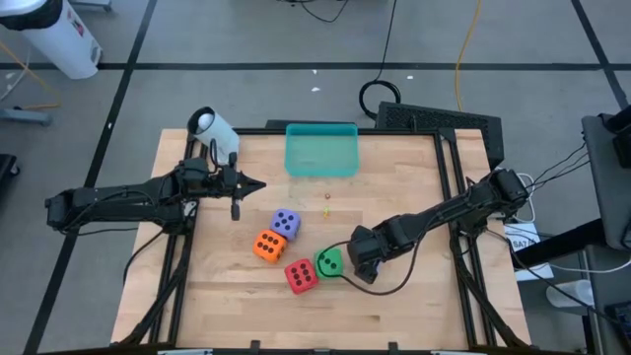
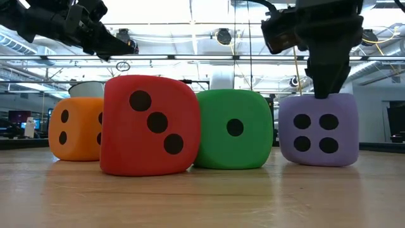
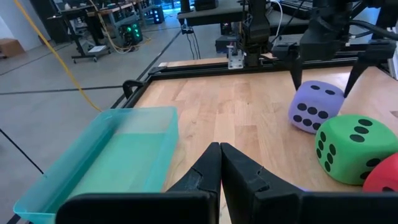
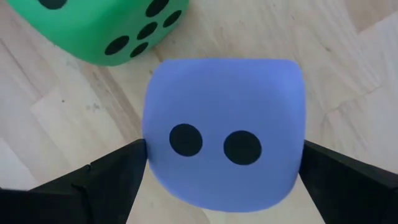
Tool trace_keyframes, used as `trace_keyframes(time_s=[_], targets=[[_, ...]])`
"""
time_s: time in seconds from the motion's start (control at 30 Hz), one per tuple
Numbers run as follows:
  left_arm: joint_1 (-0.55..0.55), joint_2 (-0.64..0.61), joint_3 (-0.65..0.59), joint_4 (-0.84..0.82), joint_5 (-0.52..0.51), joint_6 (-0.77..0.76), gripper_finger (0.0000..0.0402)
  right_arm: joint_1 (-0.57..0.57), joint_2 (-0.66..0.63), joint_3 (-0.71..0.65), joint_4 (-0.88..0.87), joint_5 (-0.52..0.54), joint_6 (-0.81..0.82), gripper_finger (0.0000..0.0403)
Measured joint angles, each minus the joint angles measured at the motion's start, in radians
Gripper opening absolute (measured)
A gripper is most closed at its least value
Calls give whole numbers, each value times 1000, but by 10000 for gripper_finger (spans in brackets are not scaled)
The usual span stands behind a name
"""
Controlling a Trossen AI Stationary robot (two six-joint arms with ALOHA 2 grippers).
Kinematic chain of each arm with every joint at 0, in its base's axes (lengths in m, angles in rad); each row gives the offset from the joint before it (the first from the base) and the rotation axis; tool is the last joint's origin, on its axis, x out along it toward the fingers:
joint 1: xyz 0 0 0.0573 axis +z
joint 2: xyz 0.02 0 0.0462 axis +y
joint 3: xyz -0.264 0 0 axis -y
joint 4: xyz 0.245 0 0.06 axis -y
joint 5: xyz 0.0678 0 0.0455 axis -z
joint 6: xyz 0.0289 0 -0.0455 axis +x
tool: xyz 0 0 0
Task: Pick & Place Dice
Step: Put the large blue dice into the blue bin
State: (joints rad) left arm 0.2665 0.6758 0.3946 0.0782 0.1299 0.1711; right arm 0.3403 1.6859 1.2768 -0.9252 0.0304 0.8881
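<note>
Purple die (image 4: pixel 224 134) sits on the table (image 1: pixel 404 187) just beside the green die (image 1: pixel 328 262), with the right claw (image 1: pixel 357 258) open around its top and hiding it from overhead. The left claw (image 3: pixel 219 163), pinched together and empty, hangs near the teal tray (image 3: pixel 134 113).

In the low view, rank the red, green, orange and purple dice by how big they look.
1. red die, though it may just sit nearest the camera.
2. green die.
3. purple die, under the right pincer.
4. orange die, partly hidden behind the red one.
</note>
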Motion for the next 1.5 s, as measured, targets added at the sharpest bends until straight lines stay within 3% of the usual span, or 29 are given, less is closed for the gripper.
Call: trace_keyframes(time_s=[0.57, 1.5], targets=[[0, 0, 0, 0, 0, 0, 21, -35, -13, -10, 29, 40, -63, 391], [0, 0, 0, 1, 0, 0, 21, 22, -83, -9, 121, 77, -167, 391]])
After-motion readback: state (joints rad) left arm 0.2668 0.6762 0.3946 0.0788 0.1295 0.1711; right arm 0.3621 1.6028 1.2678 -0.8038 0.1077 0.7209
